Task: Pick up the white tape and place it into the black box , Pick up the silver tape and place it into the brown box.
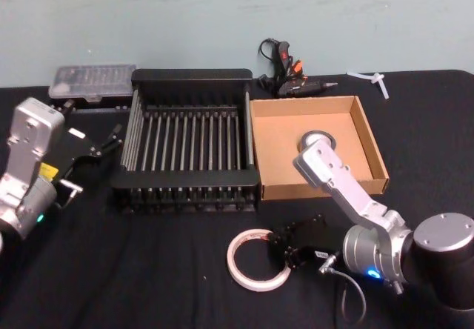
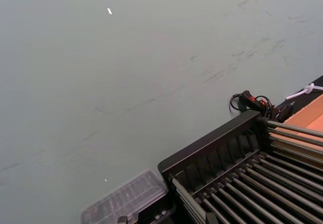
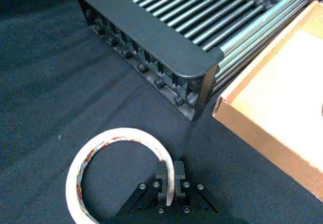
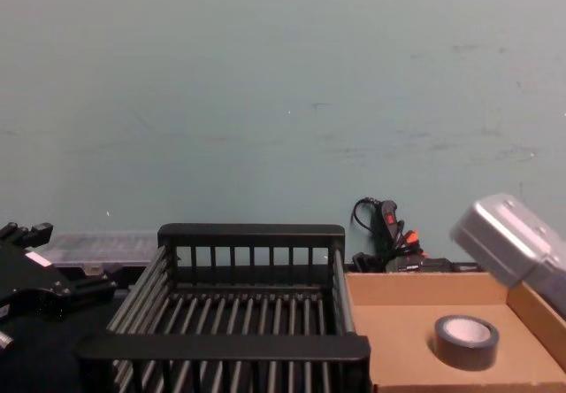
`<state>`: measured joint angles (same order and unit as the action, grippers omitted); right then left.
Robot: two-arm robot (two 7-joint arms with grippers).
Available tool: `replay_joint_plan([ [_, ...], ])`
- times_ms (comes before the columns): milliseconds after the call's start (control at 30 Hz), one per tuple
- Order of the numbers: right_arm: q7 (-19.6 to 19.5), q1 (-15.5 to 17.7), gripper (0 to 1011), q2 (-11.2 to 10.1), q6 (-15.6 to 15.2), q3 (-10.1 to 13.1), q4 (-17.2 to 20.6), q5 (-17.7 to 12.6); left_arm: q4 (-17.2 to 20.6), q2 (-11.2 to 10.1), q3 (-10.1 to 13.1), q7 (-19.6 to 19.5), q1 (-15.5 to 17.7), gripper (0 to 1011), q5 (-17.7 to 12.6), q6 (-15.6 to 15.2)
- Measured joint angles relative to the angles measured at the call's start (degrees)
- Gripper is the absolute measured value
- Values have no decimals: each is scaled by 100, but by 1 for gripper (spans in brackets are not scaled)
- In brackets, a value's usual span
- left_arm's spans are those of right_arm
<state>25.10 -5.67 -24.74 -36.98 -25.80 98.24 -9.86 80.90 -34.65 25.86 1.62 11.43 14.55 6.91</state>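
Two right gripper (image 3: 170, 179) fingers pinched on the white tape (image 3: 117, 172), red core print unreadable.

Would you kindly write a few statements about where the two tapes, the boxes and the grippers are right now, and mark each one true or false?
1. The silver tape sits inside the brown box. True.
2. The white tape lies in the black box. False: it lies on the black tablecloth in front of the crate.
3. The right gripper has its fingers closed on the white tape's rim. True.
4. The left gripper is holding the silver tape. False: it holds nothing, at the crate's left side.
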Motion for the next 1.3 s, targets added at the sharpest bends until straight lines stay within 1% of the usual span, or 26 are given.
replay_joint_plan([
  [400,16,-7,91,-108,186,126,231,-179,0,0,0,0,0,1001,0,0],
  [933,81,-11,91,-450,428,228,828,-475,0,0,0,0,0,1001,0,0],
  [1100,59,-72,91,-529,521,273,961,-543,0,0,0,0,0,1001,0,0],
  [1300,-2,-252,91,-548,635,287,920,-596,0,0,0,0,0,1001,0,0],
])
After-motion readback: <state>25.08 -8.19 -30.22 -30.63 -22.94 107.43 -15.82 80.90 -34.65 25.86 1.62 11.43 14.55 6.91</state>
